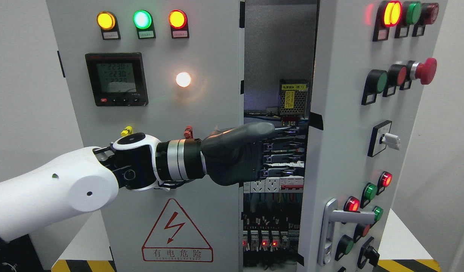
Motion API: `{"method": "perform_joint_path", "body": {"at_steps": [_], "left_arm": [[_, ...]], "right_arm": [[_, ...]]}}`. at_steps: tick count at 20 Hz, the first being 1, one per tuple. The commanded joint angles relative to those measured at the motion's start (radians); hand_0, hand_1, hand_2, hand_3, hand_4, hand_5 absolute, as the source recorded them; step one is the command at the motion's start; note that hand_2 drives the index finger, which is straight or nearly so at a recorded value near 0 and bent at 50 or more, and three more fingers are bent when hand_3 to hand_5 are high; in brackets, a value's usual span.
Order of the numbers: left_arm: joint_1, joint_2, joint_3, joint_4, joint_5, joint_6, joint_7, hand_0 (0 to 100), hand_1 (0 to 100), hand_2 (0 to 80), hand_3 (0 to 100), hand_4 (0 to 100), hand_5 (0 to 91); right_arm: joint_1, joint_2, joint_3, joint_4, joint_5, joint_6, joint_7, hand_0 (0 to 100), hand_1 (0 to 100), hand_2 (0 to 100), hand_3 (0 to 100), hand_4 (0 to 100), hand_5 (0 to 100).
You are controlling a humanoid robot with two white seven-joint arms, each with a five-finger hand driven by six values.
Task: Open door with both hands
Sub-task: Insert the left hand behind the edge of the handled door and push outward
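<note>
White-sleeved left arm enters from eight o'clock; its dark-grey left hand (241, 151), fingers hidden, grip unclear, reaches between plain white walls toward three o'clock into the ajar tall grey metal cabinet door (345, 151)

Your robot's left arm (54, 189) wears a glossy white shell with small dark holes, a black-and-white wrist joint, silver banding, and a dark grey left hand (235, 153).

Left arm extended rightward (level), left hand (235, 155) dark, thumb forward
</note>
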Motion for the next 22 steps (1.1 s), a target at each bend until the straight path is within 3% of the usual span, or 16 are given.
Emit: {"method": "perform_joint_path", "body": {"at_steps": [1,4,11,22], "left_arm": [[0.033,-0.116,0.071,0.011,-0.018,0.003,0.012,12,56,0.0,0,0,0.0],[0.064,-0.148,0.117,0.011,-0.077,0.003,0.085,12,56,0.0,0,0,0.0],[0.104,-0.221,0.211,0.009,-0.130,0.004,0.170,12,56,0.0,0,0,0.0],[0.105,-0.322,0.280,-0.049,-0.189,0.012,0.249,12,56,0.0,0,0,0.0]], "right_arm": [[0.000,0.000,0.023,0.000,-0.005,0.000,-0.001,6,14,0,0,0,0],[0.000,0.000,0.023,0.000,-0.006,0.000,-0.001,6,14,0,0,0,0],[0.000,0.000,0.023,0.000,-0.005,0.000,-0.001,6,14,0,0,0,0],[0.000,0.000,0.023,0.000,-0.005,0.000,-0.001,6,14,0,0,0,0]]}}
